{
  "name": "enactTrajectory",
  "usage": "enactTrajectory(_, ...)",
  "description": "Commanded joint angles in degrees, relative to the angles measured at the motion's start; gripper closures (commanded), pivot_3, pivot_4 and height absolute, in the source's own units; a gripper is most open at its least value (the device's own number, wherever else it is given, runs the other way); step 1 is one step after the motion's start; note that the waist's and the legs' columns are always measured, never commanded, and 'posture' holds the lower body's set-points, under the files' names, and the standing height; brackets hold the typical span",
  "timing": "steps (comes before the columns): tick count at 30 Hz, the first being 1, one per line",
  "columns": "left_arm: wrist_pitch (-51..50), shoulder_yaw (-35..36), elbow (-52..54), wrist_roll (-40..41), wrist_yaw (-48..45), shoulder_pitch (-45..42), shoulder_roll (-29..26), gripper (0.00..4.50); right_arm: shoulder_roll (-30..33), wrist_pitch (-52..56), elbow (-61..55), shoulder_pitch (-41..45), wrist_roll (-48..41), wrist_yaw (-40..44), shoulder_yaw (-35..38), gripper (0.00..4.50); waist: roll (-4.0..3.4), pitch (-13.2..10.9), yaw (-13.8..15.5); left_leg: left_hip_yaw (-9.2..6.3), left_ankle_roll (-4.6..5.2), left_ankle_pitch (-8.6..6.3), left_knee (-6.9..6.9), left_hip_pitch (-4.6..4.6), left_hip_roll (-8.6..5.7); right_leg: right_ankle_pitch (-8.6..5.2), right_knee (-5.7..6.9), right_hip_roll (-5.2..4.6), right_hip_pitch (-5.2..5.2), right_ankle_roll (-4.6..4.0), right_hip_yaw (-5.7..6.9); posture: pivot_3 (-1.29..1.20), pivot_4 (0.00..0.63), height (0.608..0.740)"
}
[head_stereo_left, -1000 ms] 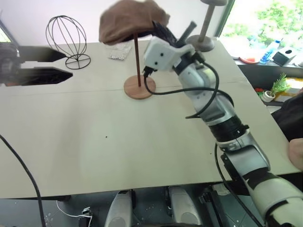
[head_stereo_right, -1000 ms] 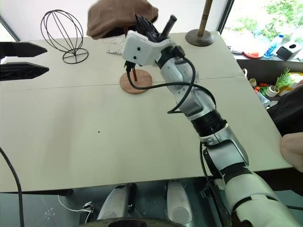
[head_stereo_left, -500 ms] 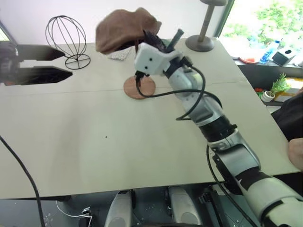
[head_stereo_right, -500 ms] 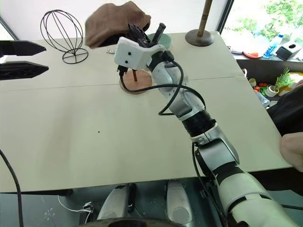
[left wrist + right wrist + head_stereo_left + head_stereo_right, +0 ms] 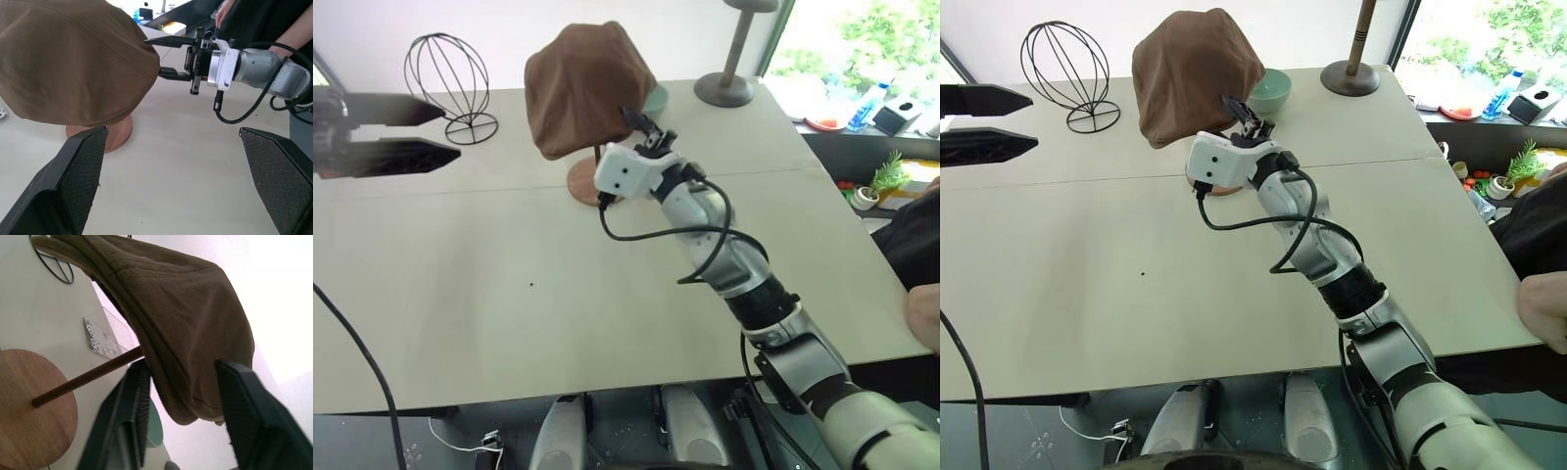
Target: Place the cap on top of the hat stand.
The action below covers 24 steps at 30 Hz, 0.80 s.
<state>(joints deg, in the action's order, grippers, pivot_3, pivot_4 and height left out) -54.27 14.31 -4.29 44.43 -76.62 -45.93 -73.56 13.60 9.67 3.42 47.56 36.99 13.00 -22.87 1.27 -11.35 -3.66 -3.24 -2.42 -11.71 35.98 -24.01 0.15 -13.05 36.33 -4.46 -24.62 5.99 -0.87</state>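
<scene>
Brown suede of the cap (image 5: pixel 587 88) is seen draped over the hat stand (image 5: pixel 592 181) on the surface (image 5: pixel 509 294). Its edge is flanked by the parted, released right tool (image 5: pixel 164 58); the left tool (image 5: pixel 435 132) is held wide apart, released.

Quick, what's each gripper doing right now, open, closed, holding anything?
Left gripper: open, empty.
Right gripper: open, fingers either side of the cap's edge, not clamped.
</scene>
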Motion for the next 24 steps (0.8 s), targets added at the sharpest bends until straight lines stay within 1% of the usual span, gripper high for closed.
enactTrajectory(1, 1.08, 1.0, 0.73, 0.04, -0.19, -0.99, -0.38, 0.0, -0.89, -0.73, -3.44, 0.19, -2.11, 0.44, 2.18, 0.39, 0.0, 0.0, 0.0, 0.0, 0.0, 0.0, 0.0, 0.0, 0.0, 0.0, 0.0, 0.0, 0.0, 0.0, 0.0, 0.0, 0.15, 0.74)
enactTrajectory(2, 1.16, 0.98, 0.76, 0.02, -0.24, -0.9, -0.34, 0.0, -0.92, -1.22, -3.92, 0.21, -2.75, 0.83, 2.33, 0.04, 0.0, 0.0, 0.0, 0.0, 0.0, 0.0, 0.0, 0.0, 0.0, 0.0, 0.0, 0.0, 0.0, 0.0, 0.0, 0.0, 0.15, 0.74)
enactTrajectory(5, 1.1, 0.73, 0.64, 0.06, -0.26, -1.4, -0.32, 0.0, 0.53, -2.76, -8.56, -1.16, -7.64, 5.33, 4.07, 0.04, 0.0, 0.0, -0.01, -0.01, 0.0, 0.0, -0.01, 0.0, 0.0, 0.0, 0.0, 0.0, 0.0, 0.01, 0.0, 0.0, 0.15, 0.74)
enactTrajectory(9, 1.6, 0.62, 0.46, -0.26, -0.63, -1.38, -0.56, 0.0, 8.05, -5.43, -16.32, -3.69, -16.82, 15.72, 8.83, 0.04, 0.01, 0.0, 0.55, -0.01, 0.0, 0.0, 0.01, -0.03, 0.0, 0.01, -0.02, -0.01, 0.01, 0.04, 0.0, 0.0, 0.15, 0.74)
enactTrajectory(12, 2.18, 1.02, 0.15, -0.64, -0.94, -0.54, -0.89, 0.0, 14.16, -4.52, -19.71, -4.4, -26.75, 24.62, 14.26, 0.04, -0.01, -0.01, 0.89, 0.01, 0.0, 0.0, 0.07, -0.02, 0.0, -0.02, -0.04, -0.02, 0.04, -0.03, 0.0, 0.0, 0.15, 0.74)
enactTrajectory(14, 2.71, 1.44, -0.16, -0.91, -1.1, 0.27, -1.07, 0.0, 17.03, 0.22, -21.04, -3.75, -35.2, 30.48, 18.42, 0.04, 0.0, -0.01, 1.1, 0.02, 0.0, 0.0, 0.06, 0.01, 0.0, -0.05, -0.03, -0.02, 0.06, -0.08, 0.0, 0.0, 0.15, 0.74)
enactTrajectory(16, 3.26, 2.05, -0.28, -1.17, -1.07, 1.41, -1.14, 0.0, 21.94, 13.75, -19.31, 0.09, -48.86, 39.29, 25.3, 0.04, -0.02, -0.02, 1.12, 0.02, 0.0, 0.0, 0.07, 0.03, 0.01, -0.05, -0.02, -0.02, 0.08, -0.07, 0.0, 0.0, 0.15, 0.74)
enactTrajectory(18, 3.79, 2.77, -0.42, -1.25, -1.32, 2.55, -1.35, 0.0, 26.96, 22.98, -15.52, 4.07, -57.23, 45.71, 29.2, 0.04, -0.1, -0.08, 1.16, 0.04, 0.0, 0.0, 0.08, 0.02, 0.02, -0.04, -0.02, -0.03, 0.08, -0.08, -0.01, 0.0, 0.15, 0.74)
enactTrajectory(21, 4.62, 3.53, -1.09, -1.43, -1.54, 3.39, -1.59, 0.0, 33.83, 29.16, -7.25, 8.97, -62.9, 54.01, 30.5, 0.04, -0.09, -0.07, 1.18, 0.06, 0.01, 0.0, 0.05, 0.04, 0.02, -0.08, -0.03, -0.04, 0.08, -0.14, 0.01, 0.0, 0.15, 0.74)
enactTrajectory(24, 5.54, 3.7, -2.32, -1.89, -1.58, 3.42, -1.53, 0.0, 38.68, 31.41, 1.1, 13.15, -64.43, 61.43, 28.49, 0.04, -0.07, -0.06, 1.13, 0.1, 0.01, -0.01, -0.01, 0.08, 0.05, -0.1, -0.07, -0.03, 0.08, -0.16, 0.0, 0.0, 0.15, 0.74)
